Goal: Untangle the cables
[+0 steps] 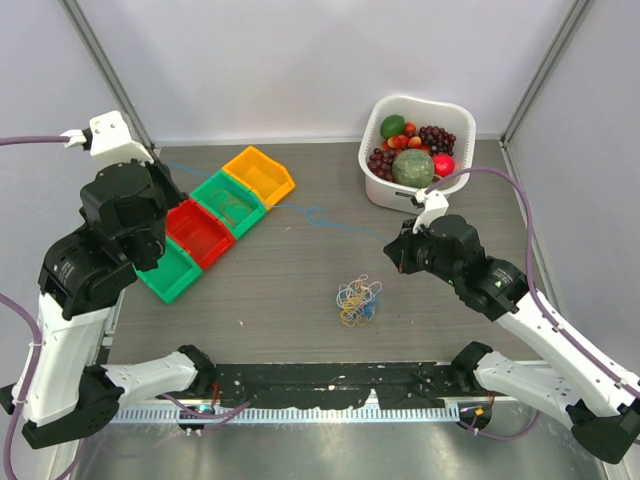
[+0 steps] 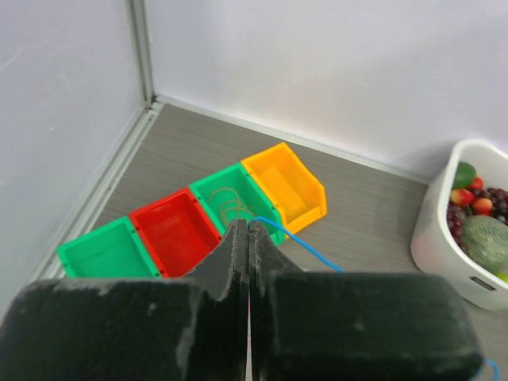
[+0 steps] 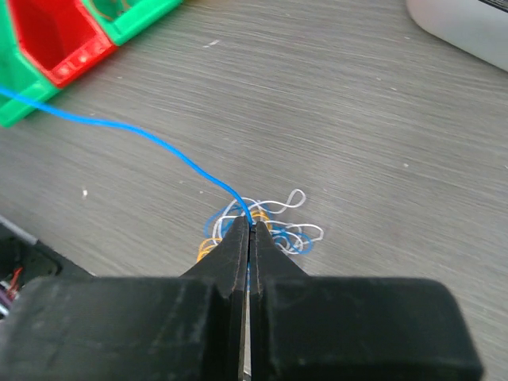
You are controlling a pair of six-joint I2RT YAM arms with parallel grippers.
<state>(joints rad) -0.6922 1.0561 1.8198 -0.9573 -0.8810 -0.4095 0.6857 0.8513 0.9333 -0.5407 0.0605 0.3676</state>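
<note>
Only the wrist views show you the grips: the left tool is pinched together on the blue cable. The cable's long axis runs left to right over the counter to the right tool, likewise clamped on it, above the bunched cables. The label on the basket is too small to read.

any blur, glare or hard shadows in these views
Top external: even light, soft shadows, blue cable thin and faint. Left wrist: left gripper dark, close, slightly soft; bins crisp. Right wrist: right gripper dark, bunch of cables in focus.
</note>
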